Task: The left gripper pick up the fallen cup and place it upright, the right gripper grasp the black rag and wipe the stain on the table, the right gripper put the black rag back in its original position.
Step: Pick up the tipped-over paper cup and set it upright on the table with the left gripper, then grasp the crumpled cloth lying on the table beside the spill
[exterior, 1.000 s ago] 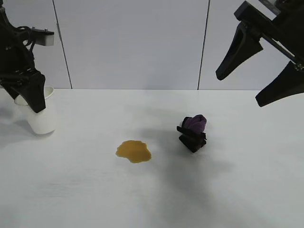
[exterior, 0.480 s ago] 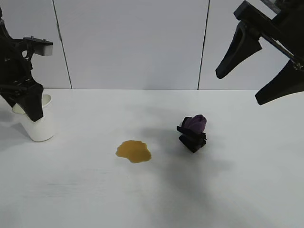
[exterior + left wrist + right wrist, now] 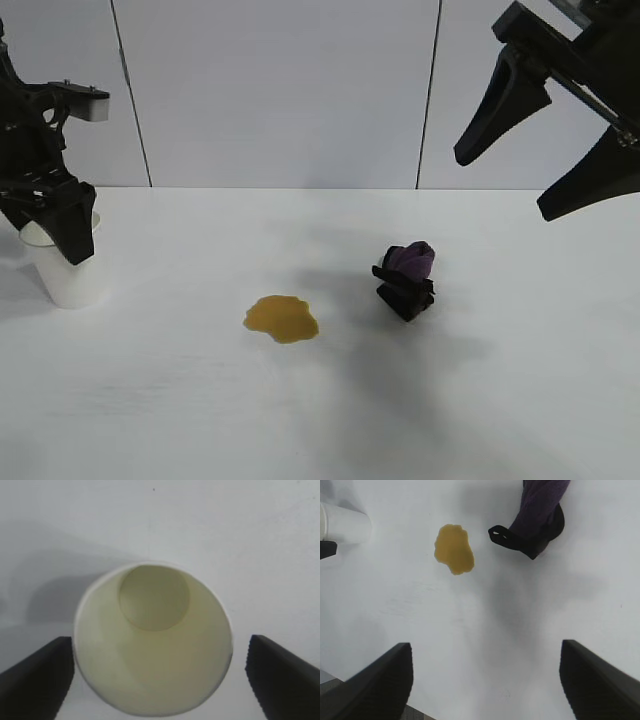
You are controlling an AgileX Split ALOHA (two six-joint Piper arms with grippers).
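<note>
Cup (image 3: pixel 66 268), a plain white tapered paper one with a rolled rim, now stands upright on the wide matte white counter (image 3: pixel 330 410) at the exterior view's left edge, where a second ago it leaned tilted in the left hand's grip. That left hand (image 3: pixel 52 215), a black claw with two long pointed fingers, hangs straight down over the cup's mouth; its fingers have spread and stand clear of the rim on both sides in the left wrist view, so the cup (image 3: pixel 152 640) is released. Nearer the middle of the counter lies the small irregular amber-brown puddle of stain (image 3: pixel 282 318), well apart from the cup. Just beyond it, to the right, sits the small bunched black rag (image 3: pixel 406 280) with its purple part uppermost, untouched. The right hand (image 3: pixel 545 150), the matching black claw on a thick arm, hangs high above the counter's right side, fingers wide apart and holding nothing, unmoved. Behind the counter runs a pale panelled wall (image 3: pixel 280 90) with dark vertical seams.
</note>
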